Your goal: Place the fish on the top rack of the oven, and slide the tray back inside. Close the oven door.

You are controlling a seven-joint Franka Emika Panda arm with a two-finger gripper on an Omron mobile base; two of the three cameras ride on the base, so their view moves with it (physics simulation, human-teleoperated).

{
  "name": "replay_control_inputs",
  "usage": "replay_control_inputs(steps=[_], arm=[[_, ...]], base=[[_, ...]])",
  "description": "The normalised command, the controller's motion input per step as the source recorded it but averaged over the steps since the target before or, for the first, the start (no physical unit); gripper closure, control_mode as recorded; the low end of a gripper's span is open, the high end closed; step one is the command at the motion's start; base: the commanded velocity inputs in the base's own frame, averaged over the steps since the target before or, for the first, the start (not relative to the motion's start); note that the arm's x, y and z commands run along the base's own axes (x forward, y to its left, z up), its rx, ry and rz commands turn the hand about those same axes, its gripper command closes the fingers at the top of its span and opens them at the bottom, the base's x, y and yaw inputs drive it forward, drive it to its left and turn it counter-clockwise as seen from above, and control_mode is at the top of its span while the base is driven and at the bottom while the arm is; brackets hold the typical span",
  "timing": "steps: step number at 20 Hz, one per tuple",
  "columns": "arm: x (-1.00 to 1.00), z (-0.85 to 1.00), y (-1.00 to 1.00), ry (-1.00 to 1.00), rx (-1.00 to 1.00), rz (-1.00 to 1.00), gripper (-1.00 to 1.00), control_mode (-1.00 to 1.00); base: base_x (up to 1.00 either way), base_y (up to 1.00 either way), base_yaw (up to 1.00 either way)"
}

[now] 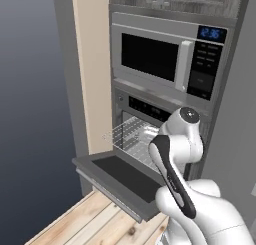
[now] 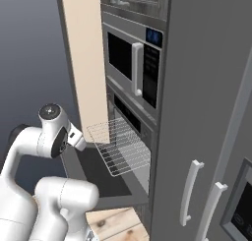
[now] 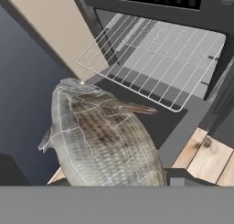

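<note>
Fish sits right at the fingers in the hand view, its grey-brown body rising from where the tips would be. The tips themselves are covered by it, so it looks pinched, though I cannot tell the grip for certain. It appears to be carried nose-up so it can be set flat on the rack, which lies ahead of the fingers and above them in this view, pulled out of the oven over the lowered door. The open door lies between the fingers and the rack, so the reach probably has to pass above it. A beige side panel stands beside the rack's far corner and could catch a wide swing. The microwave sits above the oven, well apart from the fingers.
</note>
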Motion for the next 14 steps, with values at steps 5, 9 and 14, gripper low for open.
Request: replay_control_inputs(steps=[5,9,14], arm=[[0.17,-0.26,0.04,0.01,-0.15,0.05,1.00,-1.00],[0.41,-0.46,-0.04,0.00,-0.23,0.00,1.00,-1.00],[0.58,-0.31,-0.20,0.02,-0.13,0.01,1.00,-1.00]], base=[[0.00,0.00,0.00],[0.00,0.00,0.00],[0.00,0.00,0.00]])
